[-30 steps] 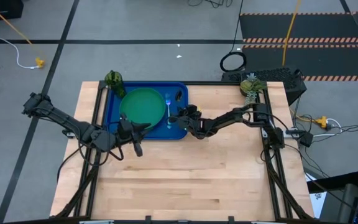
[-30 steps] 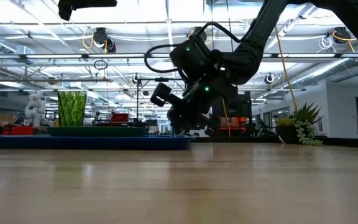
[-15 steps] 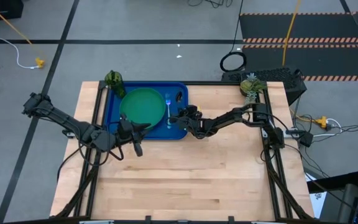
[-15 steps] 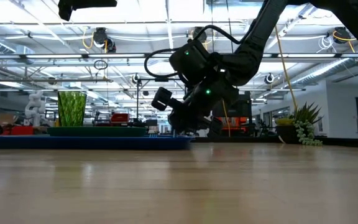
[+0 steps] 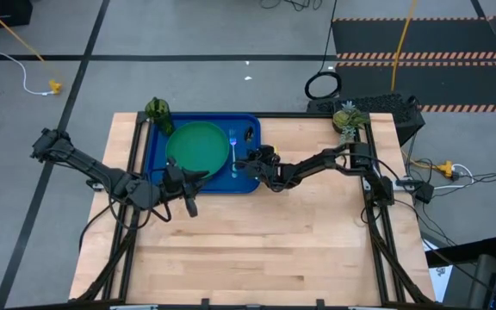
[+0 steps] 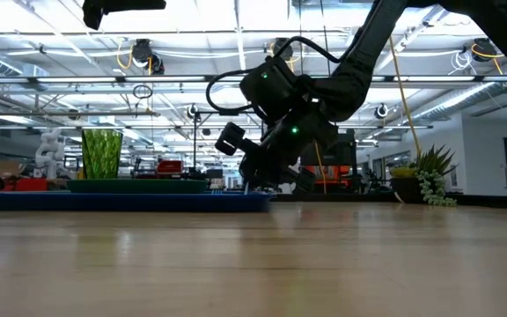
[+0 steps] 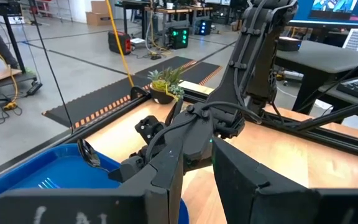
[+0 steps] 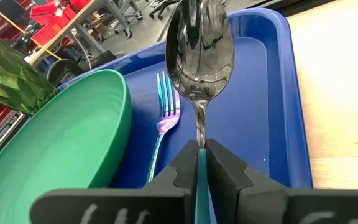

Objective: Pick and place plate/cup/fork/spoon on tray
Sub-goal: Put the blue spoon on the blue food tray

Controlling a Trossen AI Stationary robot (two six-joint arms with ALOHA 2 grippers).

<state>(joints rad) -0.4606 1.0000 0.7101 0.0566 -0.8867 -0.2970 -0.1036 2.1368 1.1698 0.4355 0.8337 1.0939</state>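
Note:
The blue tray (image 5: 158, 159) lies at the table's far left. On it rest the green plate (image 5: 196, 146) and, right of the plate, the fork (image 5: 232, 151). The olive-green cup (image 5: 156, 109) stands upright at the tray's far left corner. My right gripper (image 5: 253, 162) is over the tray's right edge, shut on the spoon (image 8: 199, 43). My left gripper (image 5: 189, 205) hangs just off the tray's near edge, narrowly open and empty. My right gripper pinches the spoon's light blue handle (image 8: 202, 163) between its two fingers, just behind the neck. The fingers slant in from the table's near right and lie along the spoon. The spoon is lifted clear of the tray, its dark bowl (image 7: 89, 154) tilted up and pointing toward the far edge.
A small potted plant (image 5: 346, 117) stands at the table's far right corner. Bare wooden tabletop (image 5: 274, 241) spreads over the near half. Dark frame rails (image 5: 377, 215) run along the table's left and right sides.
My right gripper has turned a little at the wrist with the spoon, staying over the tray's right edge.

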